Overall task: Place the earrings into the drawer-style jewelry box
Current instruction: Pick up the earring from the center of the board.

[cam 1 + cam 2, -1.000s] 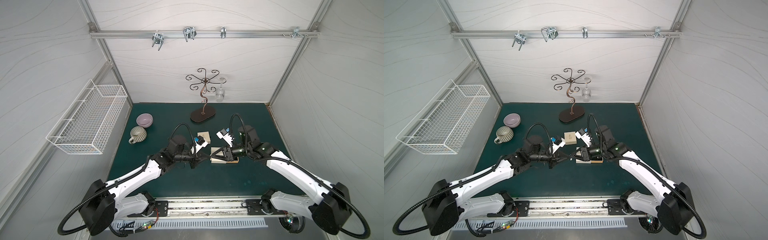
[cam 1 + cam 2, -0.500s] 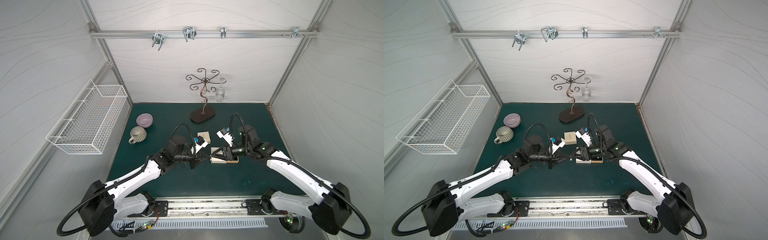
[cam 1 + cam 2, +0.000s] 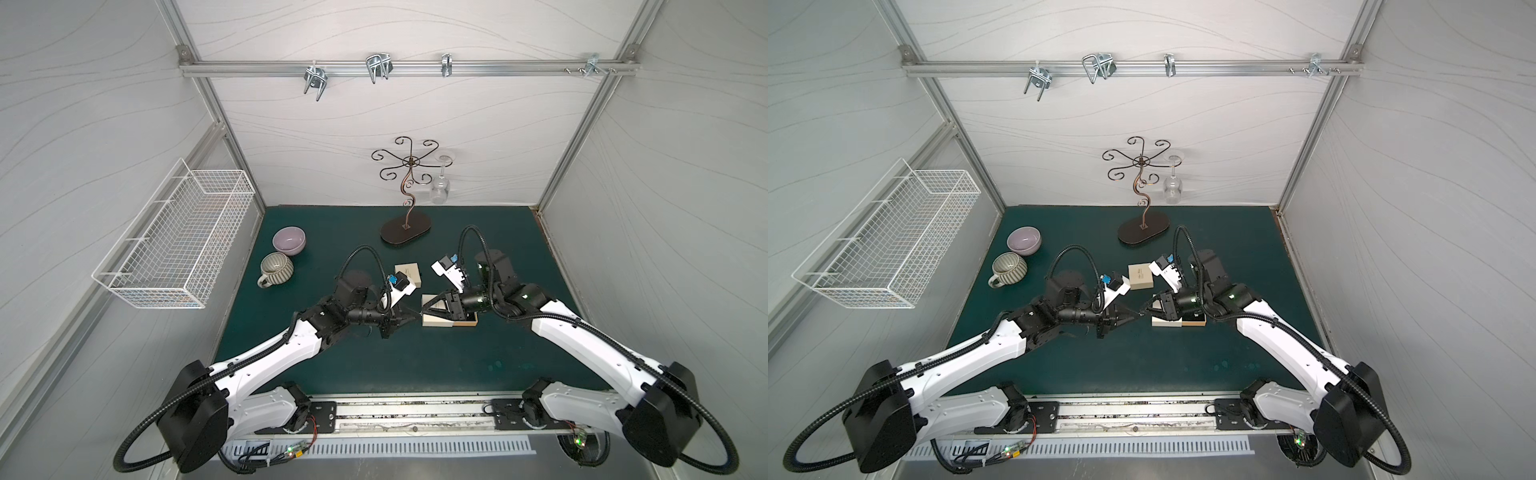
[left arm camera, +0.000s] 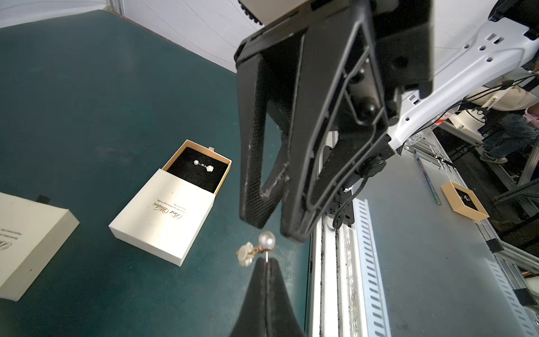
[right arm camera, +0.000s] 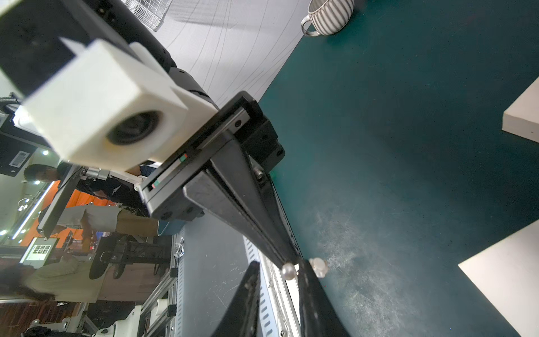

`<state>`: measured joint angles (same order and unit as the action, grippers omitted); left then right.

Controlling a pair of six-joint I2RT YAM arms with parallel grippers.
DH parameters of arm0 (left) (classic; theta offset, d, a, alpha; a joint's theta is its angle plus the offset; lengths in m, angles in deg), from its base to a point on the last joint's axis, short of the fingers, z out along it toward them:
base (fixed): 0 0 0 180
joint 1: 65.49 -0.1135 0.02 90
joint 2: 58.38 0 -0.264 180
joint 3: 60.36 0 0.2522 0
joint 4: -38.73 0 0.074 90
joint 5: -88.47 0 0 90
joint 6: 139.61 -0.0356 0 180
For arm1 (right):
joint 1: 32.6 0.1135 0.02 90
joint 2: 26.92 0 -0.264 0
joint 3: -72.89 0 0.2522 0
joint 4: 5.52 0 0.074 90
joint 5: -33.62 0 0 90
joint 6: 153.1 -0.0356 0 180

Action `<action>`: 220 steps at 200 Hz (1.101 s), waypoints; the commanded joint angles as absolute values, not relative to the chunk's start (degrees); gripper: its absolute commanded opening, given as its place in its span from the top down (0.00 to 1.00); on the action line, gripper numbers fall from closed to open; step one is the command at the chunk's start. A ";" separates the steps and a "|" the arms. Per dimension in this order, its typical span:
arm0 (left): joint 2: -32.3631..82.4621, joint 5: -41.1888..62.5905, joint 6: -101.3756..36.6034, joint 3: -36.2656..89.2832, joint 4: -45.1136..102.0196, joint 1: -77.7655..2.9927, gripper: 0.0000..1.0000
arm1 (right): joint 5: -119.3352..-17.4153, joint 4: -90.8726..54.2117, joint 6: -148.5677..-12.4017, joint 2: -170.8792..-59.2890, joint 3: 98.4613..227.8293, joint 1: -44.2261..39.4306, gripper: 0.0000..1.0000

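My left gripper (image 4: 267, 262) is shut on the thin pin of an earring; its pearl (image 4: 267, 239) and pale flower piece (image 4: 246, 253) stick out past the tips. My right gripper (image 5: 278, 264) is open, tip to tip with the left. The pearl (image 5: 288, 270) lies between its fingers, close to one finger (image 5: 304, 272), and the flower (image 5: 318, 266) sits outside that finger. The cream drawer-style jewelry box (image 4: 163, 216) lies on the green mat. Its black-lined drawer (image 4: 186, 157) is pulled out with another earring (image 4: 203, 167) in it. In both top views the grippers (image 3: 419, 314) (image 3: 1140, 316) meet by the box (image 3: 434, 330).
A second, closed cream box (image 3: 408, 274) lies just behind the left wrist. A striped mug (image 3: 276, 269) and lilac bowl (image 3: 289, 240) stand at the left. A scrolled metal stand (image 3: 406, 232) with a hanging wine glass is at the back. A wire basket (image 3: 174, 245) hangs on the left wall.
Hardly anything differs: both grippers stay tip to tip by the box, the left still pinching the earring.
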<state>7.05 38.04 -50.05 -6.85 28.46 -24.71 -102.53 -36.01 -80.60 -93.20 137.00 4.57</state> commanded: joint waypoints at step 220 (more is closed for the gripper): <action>7.26 38.06 -49.72 -3.57 31.34 -24.64 1.00 | -105.76 -33.48 -77.53 -94.24 135.69 4.94 0.85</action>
<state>7.07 37.98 -49.05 -6.83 28.89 -24.71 -104.25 -34.26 -79.18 -93.62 135.43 4.57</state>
